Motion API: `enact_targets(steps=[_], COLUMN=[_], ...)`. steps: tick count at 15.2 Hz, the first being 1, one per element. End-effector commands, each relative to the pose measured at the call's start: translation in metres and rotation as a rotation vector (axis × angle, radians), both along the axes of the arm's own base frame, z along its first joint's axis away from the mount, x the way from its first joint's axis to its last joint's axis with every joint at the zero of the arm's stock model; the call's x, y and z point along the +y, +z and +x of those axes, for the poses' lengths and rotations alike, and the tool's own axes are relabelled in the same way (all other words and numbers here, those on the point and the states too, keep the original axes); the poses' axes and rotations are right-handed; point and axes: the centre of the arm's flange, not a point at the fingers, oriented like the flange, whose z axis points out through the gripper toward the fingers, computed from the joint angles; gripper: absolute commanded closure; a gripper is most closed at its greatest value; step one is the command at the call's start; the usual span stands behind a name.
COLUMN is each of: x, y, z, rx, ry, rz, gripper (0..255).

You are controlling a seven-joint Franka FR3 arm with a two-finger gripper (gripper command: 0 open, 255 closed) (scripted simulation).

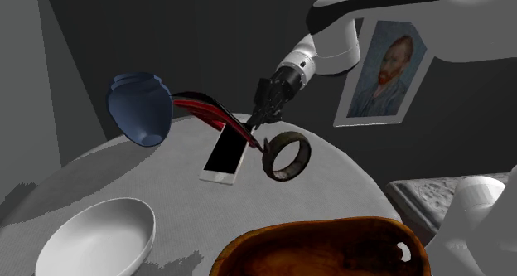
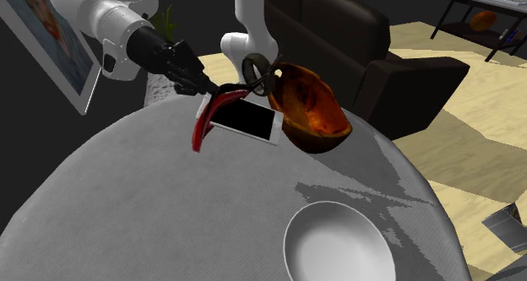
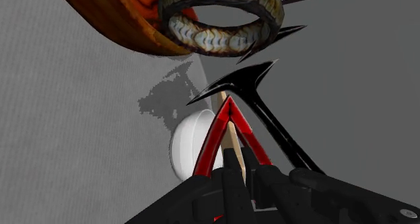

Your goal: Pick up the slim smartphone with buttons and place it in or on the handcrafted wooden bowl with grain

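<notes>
Shoulder view: the gripper (image 1: 262,121) sits at the far end of the smartphone (image 1: 224,155), a white slab with a black screen that slopes down from the fingers toward the round grey table (image 1: 166,191); whether its lower end touches the surface cannot be determined. A brown ring (image 1: 305,157) stands on edge just beside the phone. The wooden bowl (image 1: 331,249) is at the near table edge, well apart from the phone. A white bowl (image 1: 99,233) lies at this view's lower left. A blue vase (image 1: 139,108) and curved red-and-black strips (image 1: 207,108) sit behind the phone, and a framed portrait (image 1: 383,71) leans beyond the table. Second exterior view: the gripper (image 2: 205,87) meets the phone (image 2: 245,121) at its corner. The wooden bowl (image 2: 314,110) appears tilted, its rim just beside the phone's edge. The ring (image 2: 247,71) is behind the bowl and the white bowl (image 2: 338,241) is near the front edge. Wrist view: the gripper (image 3: 243,172) has its fingers drawn nearly together, pinching a thin pale strip, the smartphone (image 3: 229,132) seen edge-on, flanked by the red strips (image 3: 210,148). Beyond the fingers are the white bowl (image 3: 192,145), the ring (image 3: 215,41) and the wooden bowl (image 3: 128,21).
</notes>
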Motion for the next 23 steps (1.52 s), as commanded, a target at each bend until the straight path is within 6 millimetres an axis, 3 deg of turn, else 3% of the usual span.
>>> enact_targets(steps=[1,9,23], x=[0.000,0.000,-0.007], y=[0.011,0.048,0.069], z=[-0.001,-0.001,-0.184], rx=[0.000,0.000,0.000], ry=[0.000,0.000,0.000], rz=[0.000,0.000,0.000], gripper=[255,255,255])
